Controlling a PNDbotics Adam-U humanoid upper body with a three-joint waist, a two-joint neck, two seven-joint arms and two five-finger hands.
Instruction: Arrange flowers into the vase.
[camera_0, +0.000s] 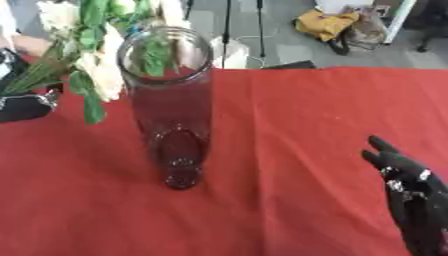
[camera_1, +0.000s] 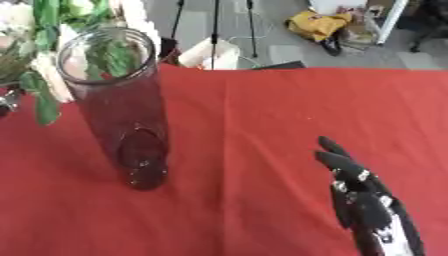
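Note:
A tall clear glass vase (camera_0: 171, 115) stands upright on the red table (camera_0: 306, 125), left of centre. A bunch of white flowers (camera_0: 101, 75) with green leaves leans in from the left. Its blooms are beside and behind the vase's rim, and some leaves show through the glass. The stems run down left into my left hand (camera_0: 26, 106) at the left edge, whose fingers are curled on them. My right hand (camera_1: 363, 200) rests open at the lower right with its fingers pointing up, well away from the vase.
Beyond the table's far edge are tripod legs (camera_0: 227, 30), a white bag (camera_1: 210, 52) and a yellow bag (camera_0: 325, 22) on the grey floor. Red cloth stretches between the vase and my right hand.

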